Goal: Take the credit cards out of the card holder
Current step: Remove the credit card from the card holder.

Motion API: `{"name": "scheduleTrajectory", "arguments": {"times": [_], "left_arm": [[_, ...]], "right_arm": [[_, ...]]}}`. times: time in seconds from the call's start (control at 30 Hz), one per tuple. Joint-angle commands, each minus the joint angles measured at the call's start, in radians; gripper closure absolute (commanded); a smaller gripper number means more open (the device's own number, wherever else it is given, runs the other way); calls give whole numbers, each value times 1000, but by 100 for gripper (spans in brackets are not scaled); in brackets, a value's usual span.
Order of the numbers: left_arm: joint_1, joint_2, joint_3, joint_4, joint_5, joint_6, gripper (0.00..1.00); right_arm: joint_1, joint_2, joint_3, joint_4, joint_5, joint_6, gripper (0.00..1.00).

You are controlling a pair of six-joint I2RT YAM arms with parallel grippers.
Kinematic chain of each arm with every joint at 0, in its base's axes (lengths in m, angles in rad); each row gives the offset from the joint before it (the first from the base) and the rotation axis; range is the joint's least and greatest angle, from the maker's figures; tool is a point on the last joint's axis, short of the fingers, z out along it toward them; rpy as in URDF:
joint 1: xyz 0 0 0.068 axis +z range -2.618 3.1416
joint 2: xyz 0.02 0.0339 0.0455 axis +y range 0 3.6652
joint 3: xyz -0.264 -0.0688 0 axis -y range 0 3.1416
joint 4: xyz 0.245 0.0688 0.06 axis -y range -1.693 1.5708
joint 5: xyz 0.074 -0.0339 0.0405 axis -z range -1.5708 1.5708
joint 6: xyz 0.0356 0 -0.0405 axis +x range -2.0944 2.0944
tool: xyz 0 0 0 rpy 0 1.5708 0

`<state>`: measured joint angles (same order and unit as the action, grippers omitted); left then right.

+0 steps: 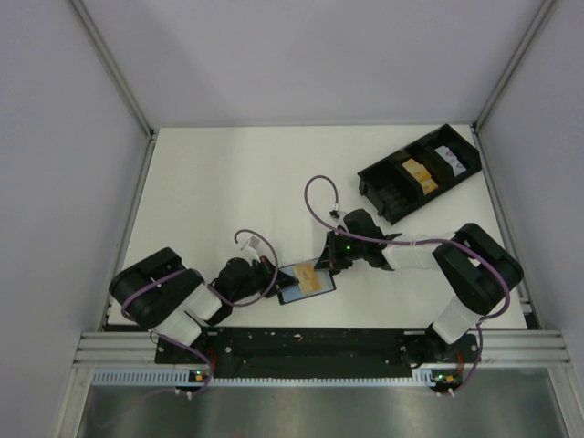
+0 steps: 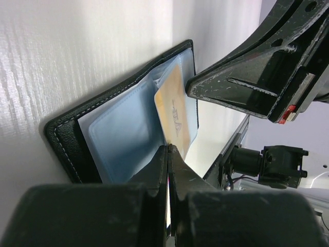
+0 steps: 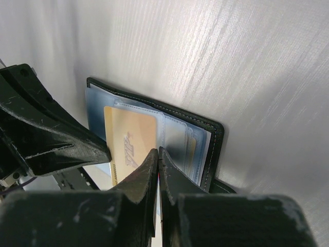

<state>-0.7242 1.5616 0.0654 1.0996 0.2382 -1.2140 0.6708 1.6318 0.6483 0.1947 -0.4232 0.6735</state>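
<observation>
Card holder is lying open and flat on the white table, sitting between the two grippers, which are meeting it from opposite sides. Left gripper is pressing its jaws fully together, tips resting well inside the holder's nearest edge, at the near corner of the orange-yellow credit card. I cannot tell whether it is nipping the card itself or the clear sleeve lip. Right gripper is likewise clamping flat, tips touching the sleeves just beside the card's long side, with the black cover running off ahead and to its right. The card is lying within the blue-grey sleeves and is not yet clear of the holder. Judging by the opposed approach, one arm is probably anchoring the light wallet so it is not sliding while the other is drawing the card out along its pocket. The low, flat pinch is suiting something this thin. The black tray is sitting well beyond the right gripper, playing no part here.
</observation>
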Motion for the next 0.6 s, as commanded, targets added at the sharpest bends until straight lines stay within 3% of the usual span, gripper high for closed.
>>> {"name": "scheduleTrajectory", "arguments": {"times": [0.0,0.27,0.57], "left_arm": [[5,-31,-38,60,4,-9,100],[14,-60,-55,30,3,-10,100],[16,-190,-39,-180,-28,45,100]], "right_arm": [[-14,13,-13,-71,80,-28,100],[-14,-38,16,-141,136,-61,100],[-14,-78,25,-98,77,-65,100]]}}
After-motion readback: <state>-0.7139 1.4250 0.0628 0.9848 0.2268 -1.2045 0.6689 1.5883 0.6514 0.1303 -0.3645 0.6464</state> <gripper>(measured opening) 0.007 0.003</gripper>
